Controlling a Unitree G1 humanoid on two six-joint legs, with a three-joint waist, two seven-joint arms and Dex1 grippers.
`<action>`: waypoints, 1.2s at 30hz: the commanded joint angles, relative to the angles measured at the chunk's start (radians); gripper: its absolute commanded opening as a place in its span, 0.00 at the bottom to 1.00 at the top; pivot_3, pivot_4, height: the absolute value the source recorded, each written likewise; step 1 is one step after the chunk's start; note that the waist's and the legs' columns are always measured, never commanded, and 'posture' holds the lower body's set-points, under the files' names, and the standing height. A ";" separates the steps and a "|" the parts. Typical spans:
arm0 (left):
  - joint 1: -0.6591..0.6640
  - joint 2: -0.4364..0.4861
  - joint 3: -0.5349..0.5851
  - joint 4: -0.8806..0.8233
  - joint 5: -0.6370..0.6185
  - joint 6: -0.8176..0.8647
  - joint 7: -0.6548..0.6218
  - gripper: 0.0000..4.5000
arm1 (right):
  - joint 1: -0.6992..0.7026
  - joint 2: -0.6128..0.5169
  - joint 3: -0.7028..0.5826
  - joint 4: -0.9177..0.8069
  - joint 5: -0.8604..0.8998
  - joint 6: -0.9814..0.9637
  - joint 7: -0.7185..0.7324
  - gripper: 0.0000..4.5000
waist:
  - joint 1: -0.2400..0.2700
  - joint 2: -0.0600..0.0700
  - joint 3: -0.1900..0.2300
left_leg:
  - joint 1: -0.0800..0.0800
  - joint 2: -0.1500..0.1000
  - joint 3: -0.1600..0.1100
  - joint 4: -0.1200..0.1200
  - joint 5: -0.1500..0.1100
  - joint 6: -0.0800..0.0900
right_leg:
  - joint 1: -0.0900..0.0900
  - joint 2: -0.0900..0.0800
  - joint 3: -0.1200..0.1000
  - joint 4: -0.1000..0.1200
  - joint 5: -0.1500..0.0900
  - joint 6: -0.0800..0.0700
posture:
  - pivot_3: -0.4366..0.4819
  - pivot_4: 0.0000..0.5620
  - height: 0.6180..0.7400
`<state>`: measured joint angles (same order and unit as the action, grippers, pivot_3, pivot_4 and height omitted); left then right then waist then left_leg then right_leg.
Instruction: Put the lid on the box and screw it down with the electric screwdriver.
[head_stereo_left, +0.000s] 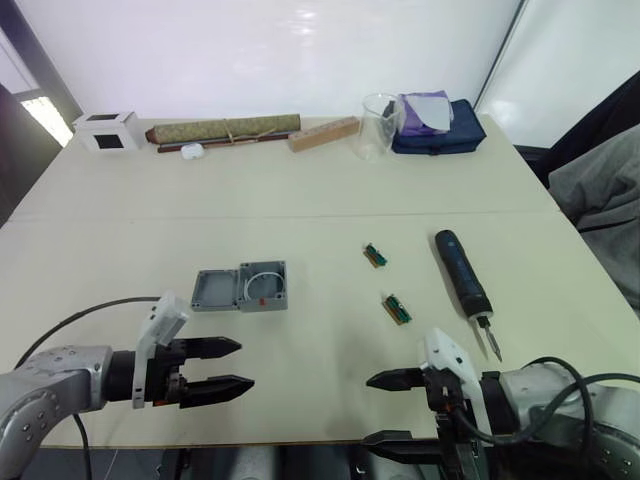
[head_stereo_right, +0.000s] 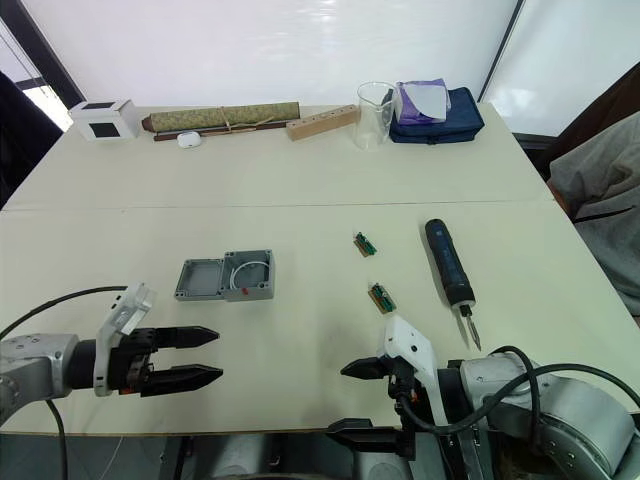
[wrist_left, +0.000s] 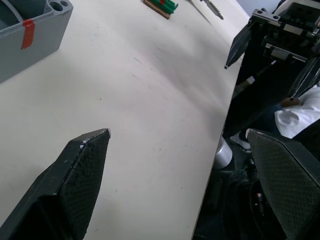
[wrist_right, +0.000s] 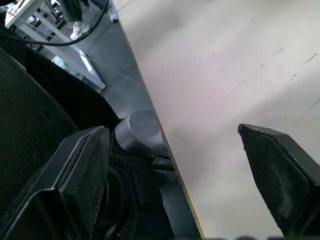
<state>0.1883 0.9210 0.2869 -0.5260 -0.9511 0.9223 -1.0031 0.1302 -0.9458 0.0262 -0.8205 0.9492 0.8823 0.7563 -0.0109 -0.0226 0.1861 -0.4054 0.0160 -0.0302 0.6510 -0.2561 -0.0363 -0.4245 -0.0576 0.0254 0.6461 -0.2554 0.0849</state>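
1. Near edge of the pale counter: left hand hovers with fingers wide open, empty; right hand gapes wide, empty, straddling the edge.
2. Left wrist view catches red tape on the box wall, also seen from the head.
3. Farther in, the thin flat grey plastic lid lies touching the small square grey plastic box.
4. To the right, the dark blue-black pen-shaped electric screwdriver lies flat, long axis near-to-far, bit pointing at the robot.

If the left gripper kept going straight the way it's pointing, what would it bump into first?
Probably the right gripper. The left gripper, open and empty, points across the table's near edge toward it, with bare tabletop between. The box lies off to the side of that line.
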 joint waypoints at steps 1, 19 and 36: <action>0.027 -0.014 -0.015 -0.025 0.009 -0.025 -0.003 0.99 | -0.008 0.012 0.003 -0.018 0.000 -0.016 0.007 1.00 | -0.001 0.000 0.000 | 0.000 0.000 0.000 0.000 0.000 0.000 | 0.000 0.000 0.000 0.000 0.000 0.000 | 0.48 0.27 1.00; 0.008 -0.004 0.056 0.116 0.050 -0.118 -0.050 0.99 | -0.126 0.089 -0.032 0.028 0.058 0.031 -0.095 1.00 | 0.000 0.000 -0.001 | 0.000 0.000 0.000 0.000 0.000 0.000 | 0.000 0.000 0.000 0.001 0.000 0.000 | 0.48 0.27 1.00; -0.893 0.158 -0.567 0.299 0.634 -0.418 -0.350 0.99 | -0.505 0.162 0.181 -0.008 -0.113 0.102 -0.392 1.00 | -0.005 -0.001 -0.001 | -0.002 -0.001 0.000 0.000 0.000 0.000 | -0.002 0.001 0.000 0.001 0.002 0.004 | 0.48 0.27 1.00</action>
<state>-0.6780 1.0842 -0.2384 -0.2141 -0.3706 0.5372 -1.3151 -0.3801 -0.7863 0.1948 -0.8011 0.8797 1.0152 0.3541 -0.0155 -0.0238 0.1855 -0.4078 0.0155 -0.0299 0.6511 -0.2561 -0.0360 -0.4265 -0.0564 0.0259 0.6469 -0.2530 0.0889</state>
